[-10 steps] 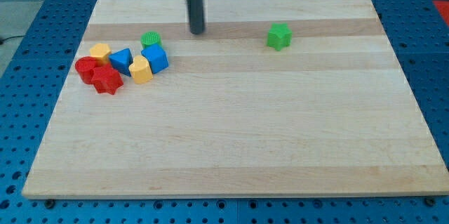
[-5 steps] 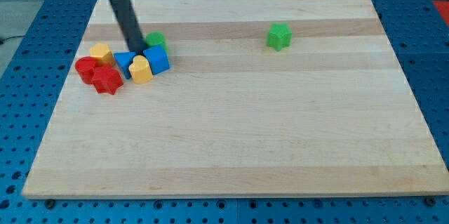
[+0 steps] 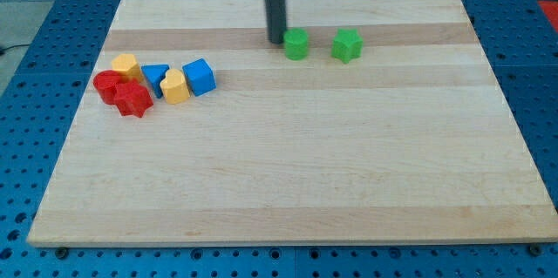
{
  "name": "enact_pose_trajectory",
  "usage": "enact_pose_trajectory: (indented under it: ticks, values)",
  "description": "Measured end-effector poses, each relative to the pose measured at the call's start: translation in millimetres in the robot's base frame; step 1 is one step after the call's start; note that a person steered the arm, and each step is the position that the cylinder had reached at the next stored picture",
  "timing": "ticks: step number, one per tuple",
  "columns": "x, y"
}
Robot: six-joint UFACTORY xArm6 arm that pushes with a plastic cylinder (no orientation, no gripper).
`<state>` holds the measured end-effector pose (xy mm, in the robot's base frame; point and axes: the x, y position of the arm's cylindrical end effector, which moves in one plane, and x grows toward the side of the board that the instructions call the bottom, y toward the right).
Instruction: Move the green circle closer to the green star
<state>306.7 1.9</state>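
The green circle [image 3: 297, 44] sits near the view's top centre of the wooden board [image 3: 288, 182]. The green star [image 3: 346, 44] lies a short way to its right, with a small gap between them. My tip [image 3: 276, 41] is just left of the green circle, touching or almost touching its left side. The dark rod rises straight up out of the view's top.
A cluster of blocks lies at the view's left: a blue cube [image 3: 199, 77], a blue triangle [image 3: 155, 75], two yellow blocks [image 3: 175, 86] [image 3: 125, 66], and two red blocks [image 3: 108, 85] [image 3: 133, 99]. The board rests on a blue perforated table [image 3: 35, 16].
My tip went left to the cluster, then swept right, pushing the green circle from beside the blue cube to just left of the green star. The blue cube shifted slightly.
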Motion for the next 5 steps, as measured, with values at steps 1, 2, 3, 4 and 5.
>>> enact_pose_trajectory:
  ticks: [1,2,3,4,5]
  values:
    - [0.0,1.3]
    - [-11.8,-88.6]
    - [-13.9,-130.6]
    - [-3.4,-201.9]
    - [12.0,-261.8]
